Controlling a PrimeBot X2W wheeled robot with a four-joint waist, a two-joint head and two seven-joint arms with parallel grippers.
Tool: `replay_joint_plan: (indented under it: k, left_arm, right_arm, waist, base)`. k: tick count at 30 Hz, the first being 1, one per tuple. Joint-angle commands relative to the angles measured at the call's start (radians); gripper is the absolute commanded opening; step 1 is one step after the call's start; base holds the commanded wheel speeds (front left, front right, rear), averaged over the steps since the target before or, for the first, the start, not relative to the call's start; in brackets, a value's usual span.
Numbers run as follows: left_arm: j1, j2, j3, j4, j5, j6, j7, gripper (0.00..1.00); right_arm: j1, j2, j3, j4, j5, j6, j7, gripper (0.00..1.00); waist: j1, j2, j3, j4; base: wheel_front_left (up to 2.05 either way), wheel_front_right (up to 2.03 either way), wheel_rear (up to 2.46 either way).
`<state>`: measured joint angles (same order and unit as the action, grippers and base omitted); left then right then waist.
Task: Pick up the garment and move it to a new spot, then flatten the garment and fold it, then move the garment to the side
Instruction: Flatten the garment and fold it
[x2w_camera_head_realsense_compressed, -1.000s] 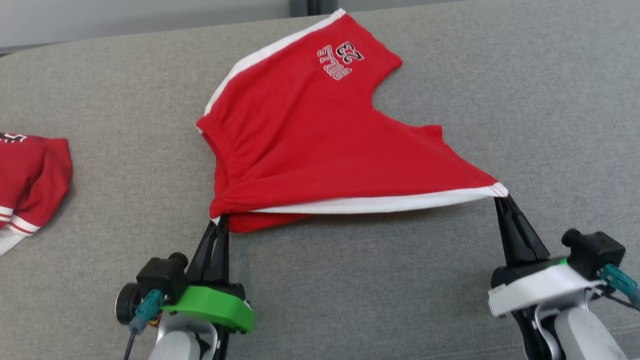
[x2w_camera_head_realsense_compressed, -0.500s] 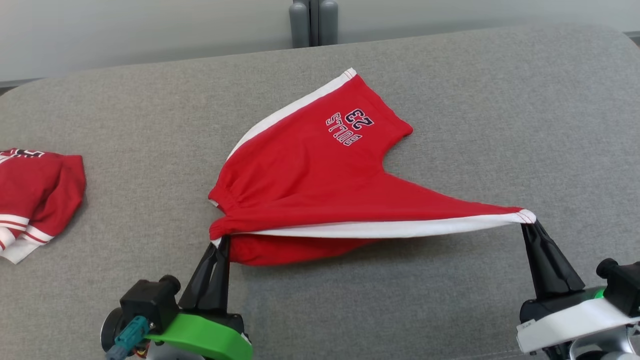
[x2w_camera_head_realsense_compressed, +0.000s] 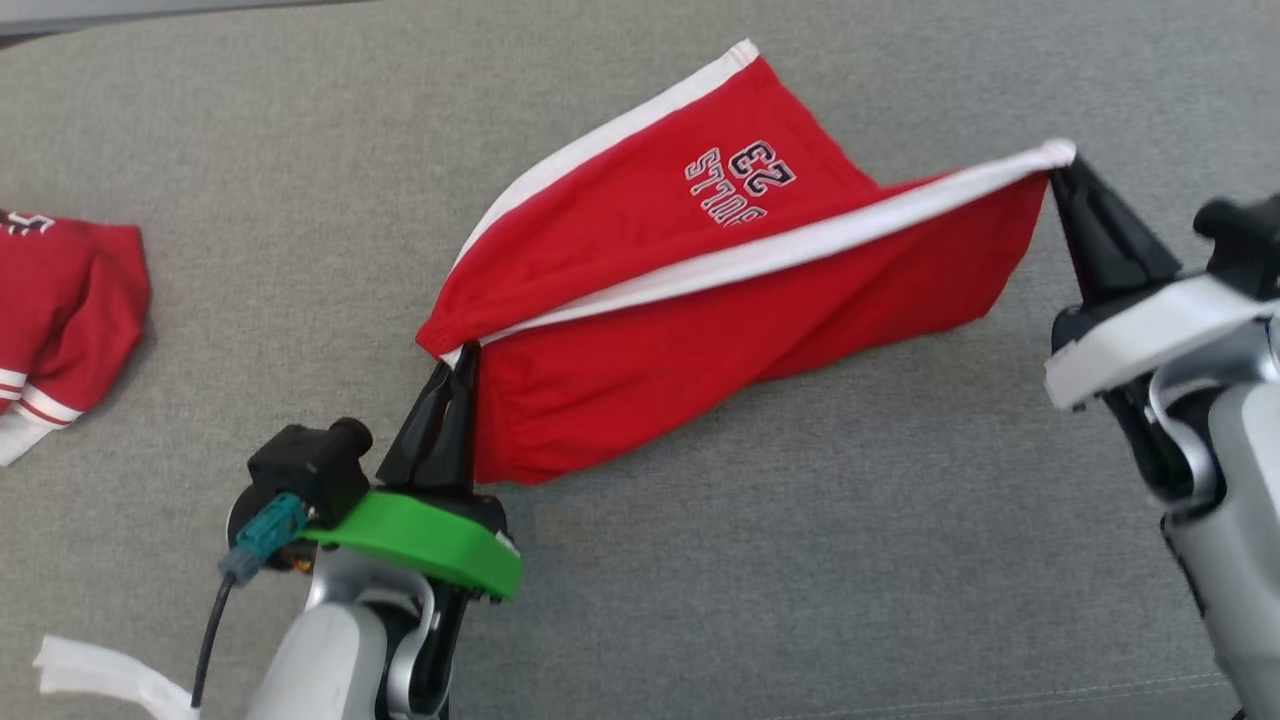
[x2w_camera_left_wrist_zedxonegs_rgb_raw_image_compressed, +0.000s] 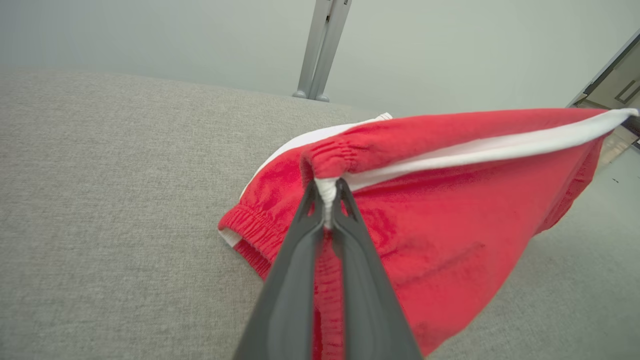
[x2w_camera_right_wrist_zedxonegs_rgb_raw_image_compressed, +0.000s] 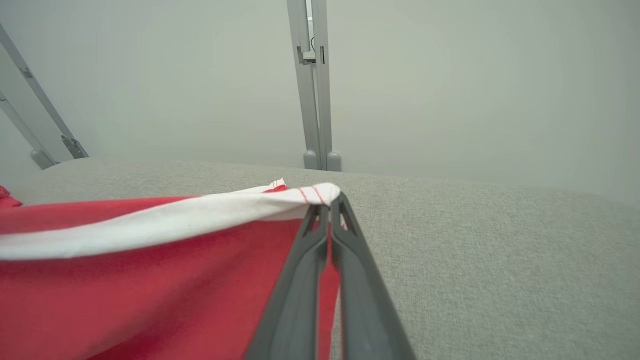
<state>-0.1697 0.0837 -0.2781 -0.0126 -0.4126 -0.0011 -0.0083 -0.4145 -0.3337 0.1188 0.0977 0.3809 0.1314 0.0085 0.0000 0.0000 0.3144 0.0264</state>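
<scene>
Red garment: the garment is a pair of shorts, half lifted off the grey padded surface. The far leg with the printed number lies on the surface. The nearer panel hangs from the white stripe, and its lower edge touches the surface.
Left hand: the left hand has its fingers pressed together, pinching the stripe's end at the gathered waistband. The left wrist view shows white cloth nipped between the tips.
Right hand: the right hand is closed tight on the hem corner of the same stripe, as the right wrist view shows.
Long axis: the stripe runs taut from one hand to the other. In the head view it slants from lower left up to upper right, so the right end sits further from the robot's body.
Garment from the hands: it lies between them, with the bulk below and beyond the stretched line. Neither arm is nearer, since each holds one end.
Step, as judged: folding the shorts in half, bringing the near striped edge over to the far one.
Next move calls for: both hands bringing the near edge over to the far one, then opening to let go.
Risk: the far leg may drag and bunch.
Bystander: a second red garment lies well apart, on the robot's left.
</scene>
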Motion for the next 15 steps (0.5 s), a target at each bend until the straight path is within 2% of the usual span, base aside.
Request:
replay_joint_plan:
  k: [1,8,15]
  left_arm:
    - [-0.044,-0.003,0.0,0.014,-0.001,-0.005,-0.016,0.0]
    - [-0.21,-0.025,-0.04,0.12,-0.031,-0.022,-0.103,0.0]
    - [-0.344,-0.032,-0.099,0.248,-0.07,-0.018,-0.148,0.0]
  right_arm:
    - [-0.065,-0.018,0.012,0.039,0.014,-0.001,0.006,0.0]
    - [-0.373,-0.094,0.106,0.308,0.04,-0.002,0.019,0.0]
    - [-0.57,-0.099,0.219,0.519,0.047,-0.002,-0.008,0.0]
  waist:
    - [0.0,0.0,0.086,0.076]
    - [0.0,0.0,0.168,0.186]
    - [0.0,0.0,0.217,0.24]
  base:
    - [0.0,0.0,0.0]
    - [0.0,0.0,0.0]
    - [0.0,0.0,0.0]
